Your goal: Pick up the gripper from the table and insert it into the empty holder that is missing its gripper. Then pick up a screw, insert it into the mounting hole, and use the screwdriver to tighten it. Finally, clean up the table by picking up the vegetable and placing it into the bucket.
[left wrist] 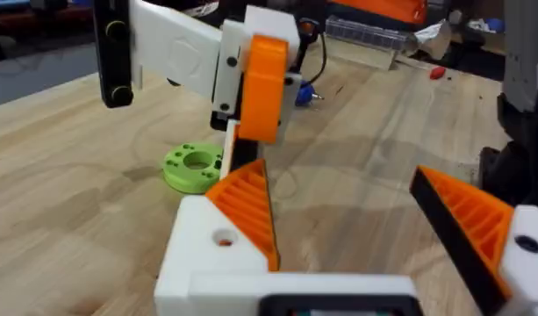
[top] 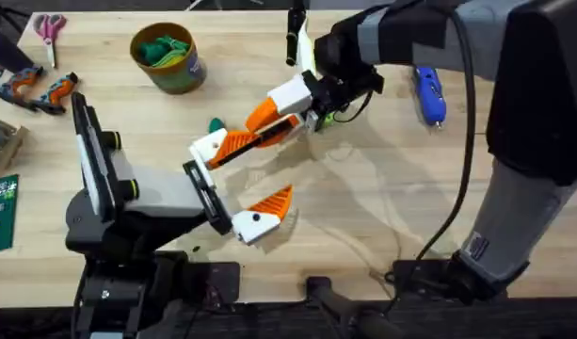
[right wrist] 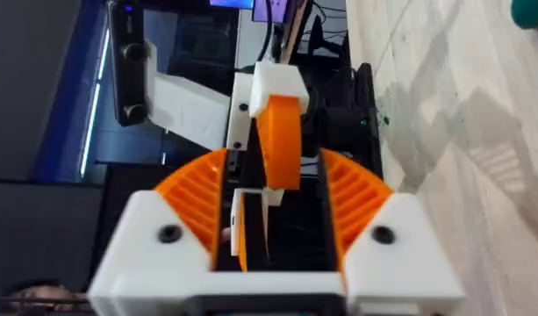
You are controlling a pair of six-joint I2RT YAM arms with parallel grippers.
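My left gripper (top: pixel 279 165) (left wrist: pixel 330 175) stands wide open over the table's middle. Its far finger is the white holder (top: pixel 210 149), and the orange gripper (top: pixel 239 141) (right wrist: pixel 277 140) sits along it. My right gripper (top: pixel 262 127) (right wrist: pixel 273 175) reaches in from the back right, its orange fingers (right wrist: pixel 194 202) open on either side of that wedge's tip. A small hole (left wrist: pixel 223 239) shows in the holder's side. The blue screwdriver (top: pixel 429 94) lies at the back right. A small dark green vegetable (top: pixel 216 124) lies just behind the holder. The olive bucket (top: pixel 170 58) stands at the back left with green things inside.
A lime-green disc (left wrist: pixel 191 167) with holes lies on the table under the two grippers. Orange-handled pliers (top: pixel 34 89) and scissors (top: pixel 50 28) lie at the far left. A black tool (top: pixel 293 33) sits at the back edge. The right arm's cable (top: pixel 457 188) hangs over the right side.
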